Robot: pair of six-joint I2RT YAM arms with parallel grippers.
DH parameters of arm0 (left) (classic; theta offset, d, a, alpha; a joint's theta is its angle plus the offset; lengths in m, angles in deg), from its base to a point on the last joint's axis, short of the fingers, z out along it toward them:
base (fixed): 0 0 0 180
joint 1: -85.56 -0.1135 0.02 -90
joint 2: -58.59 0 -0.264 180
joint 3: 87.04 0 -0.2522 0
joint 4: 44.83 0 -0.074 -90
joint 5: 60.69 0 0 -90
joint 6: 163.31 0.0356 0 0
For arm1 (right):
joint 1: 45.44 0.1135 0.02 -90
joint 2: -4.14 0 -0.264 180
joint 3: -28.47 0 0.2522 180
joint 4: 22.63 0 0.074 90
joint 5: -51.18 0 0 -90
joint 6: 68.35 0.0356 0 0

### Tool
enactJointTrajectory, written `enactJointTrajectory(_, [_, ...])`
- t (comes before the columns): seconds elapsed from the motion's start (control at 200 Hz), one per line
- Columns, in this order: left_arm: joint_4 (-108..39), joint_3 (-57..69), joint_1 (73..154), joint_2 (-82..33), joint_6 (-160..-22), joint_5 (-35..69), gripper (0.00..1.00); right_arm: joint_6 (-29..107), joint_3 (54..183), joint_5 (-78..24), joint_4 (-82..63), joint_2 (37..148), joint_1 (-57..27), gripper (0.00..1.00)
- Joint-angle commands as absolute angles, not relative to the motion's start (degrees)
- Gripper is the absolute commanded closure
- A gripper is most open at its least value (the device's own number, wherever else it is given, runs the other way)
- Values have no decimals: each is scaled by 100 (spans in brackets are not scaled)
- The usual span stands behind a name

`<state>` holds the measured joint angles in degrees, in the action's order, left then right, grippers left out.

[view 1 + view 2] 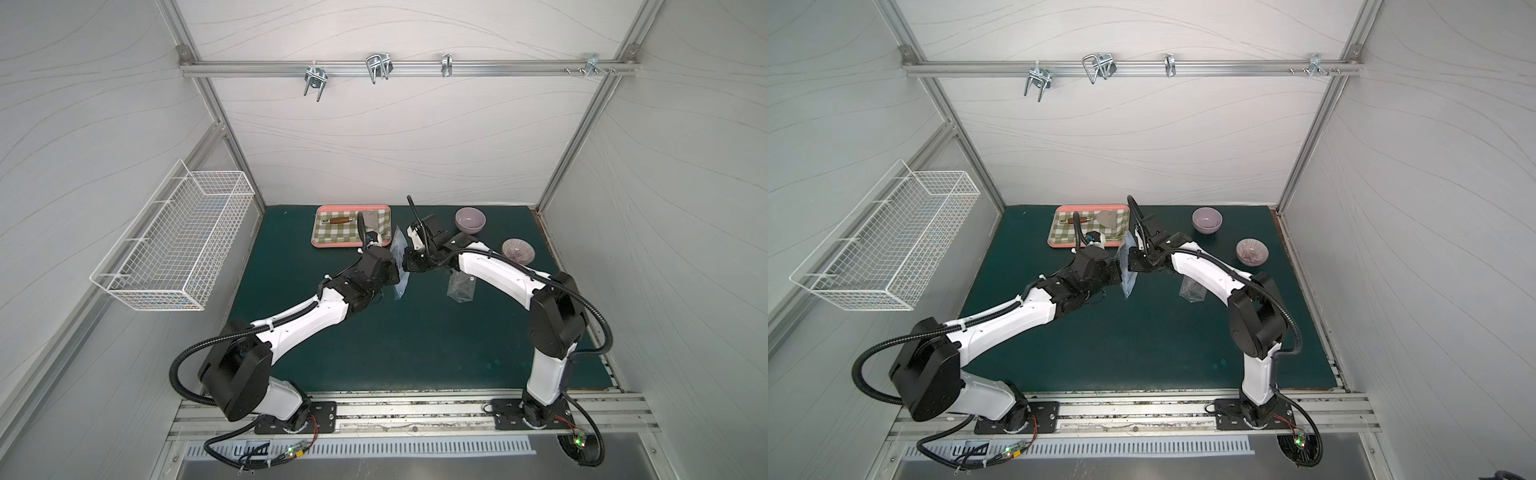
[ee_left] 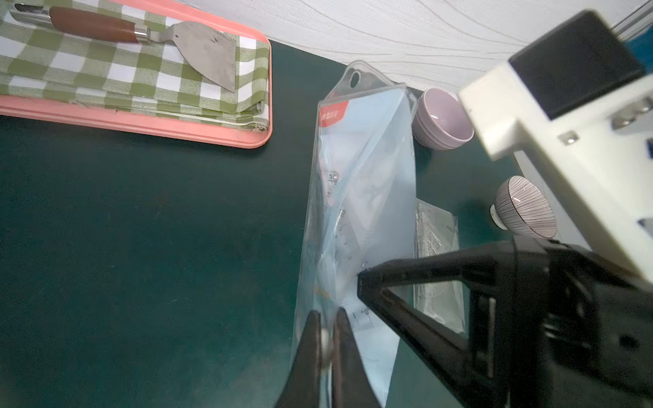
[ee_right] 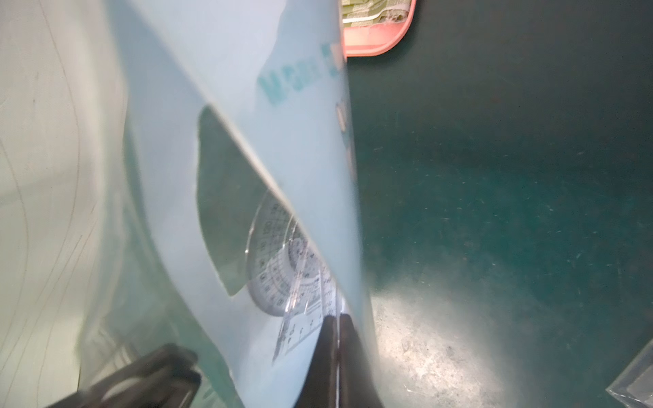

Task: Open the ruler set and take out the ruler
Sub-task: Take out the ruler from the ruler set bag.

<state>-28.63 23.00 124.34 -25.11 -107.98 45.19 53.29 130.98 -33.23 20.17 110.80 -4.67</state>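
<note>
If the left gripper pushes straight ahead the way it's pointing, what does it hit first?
Probably the right gripper, shut on the same ruler set that the left gripper clamps, close ahead. Past it stands the plain purple bowl. Depth is unclear.

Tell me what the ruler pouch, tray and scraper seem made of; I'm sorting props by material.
The ruler pouch: thin clear plastic film, glossy; creased and see-through. The tray: pink, matte, probably moulded plastic, with a rounded rim. The scraper: dull grey metal blade, likely steel; glossy brown handle, perhaps varnished wood.
</note>
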Motion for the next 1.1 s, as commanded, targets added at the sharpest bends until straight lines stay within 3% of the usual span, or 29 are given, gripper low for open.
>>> enactJointTrajectory(0.0, [-3185,1914,12449,-2713,-11002,4733,100,5281,13177,-3606,2231,10863,-510,95])
enactJointTrajectory(0.66, [-3208,1680,12486,-3115,-10775,4986,100,4982,13188,-4047,2583,9667,-741,97])
enactJointTrajectory(0.88, [-3060,1684,12482,-2908,-10373,5285,100,4883,13124,-3387,2822,9186,-1100,96])
enactJointTrajectory(1.095, [-2703,1915,12371,-2247,-9944,5685,100,4641,12839,-1700,2756,9163,-1873,97])
